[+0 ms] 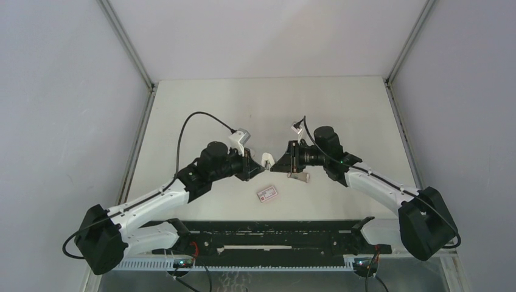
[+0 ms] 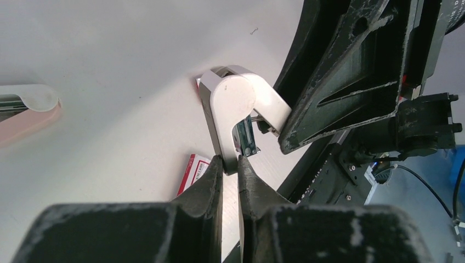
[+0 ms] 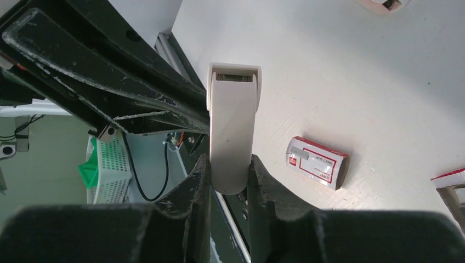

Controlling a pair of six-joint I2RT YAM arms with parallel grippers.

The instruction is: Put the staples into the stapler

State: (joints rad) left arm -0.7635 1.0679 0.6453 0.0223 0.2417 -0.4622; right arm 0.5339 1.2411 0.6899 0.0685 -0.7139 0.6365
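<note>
White table, pale grey walls, stapler held above it

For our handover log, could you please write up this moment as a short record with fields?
stapler: white, held between both grippers, appears hinged open
left gripper: shut on the stapler's thin grey lower part
right gripper: shut on the stapler's white top arm
box: white with a red label, lying on the table, clear of both grippers
staples: cannot be made out for certain in these views
</note>
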